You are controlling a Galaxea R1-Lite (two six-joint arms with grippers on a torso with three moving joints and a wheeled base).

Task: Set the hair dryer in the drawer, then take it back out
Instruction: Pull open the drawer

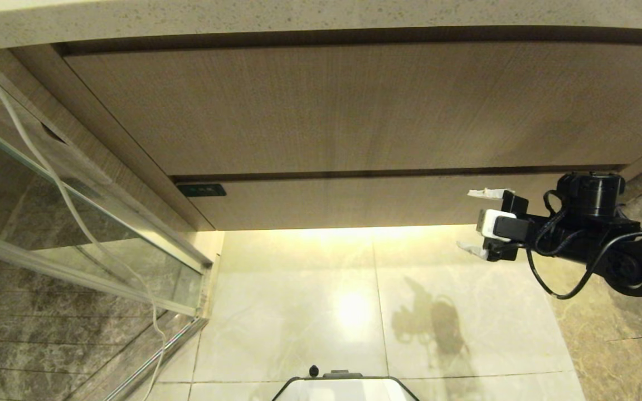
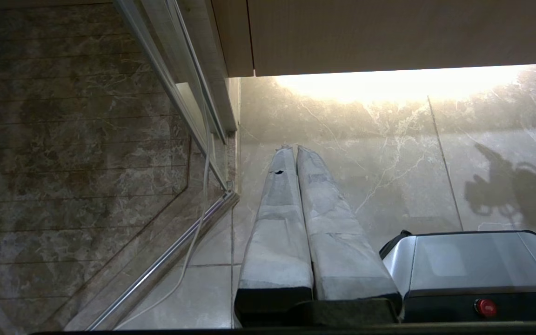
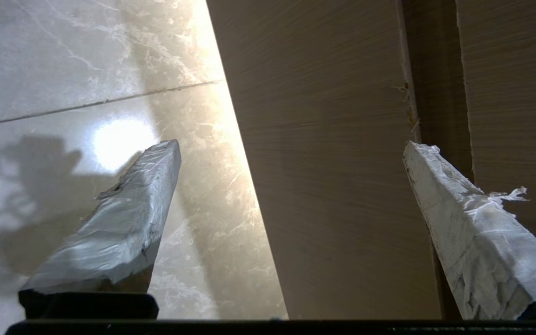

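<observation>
Down low, right hand (image 1: 470, 221) spread empty before the closed drawer (image 1: 354, 200); left hand (image 2: 291, 151) pressed together

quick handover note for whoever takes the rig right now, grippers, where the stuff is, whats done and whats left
Right gripper: open, empty, at the right end of the low drawer front, one finger level with the dark gap above it, the other below the front's lower edge.
Left gripper: shut, empty, parked pointing at the floor.
Drawer: shut, as is the taller panel above.
Hair dryer: in none of the views.
Done: nothing that can be seen.
Left: open the drawer, find the dryer, put it in, take it back out.
</observation>
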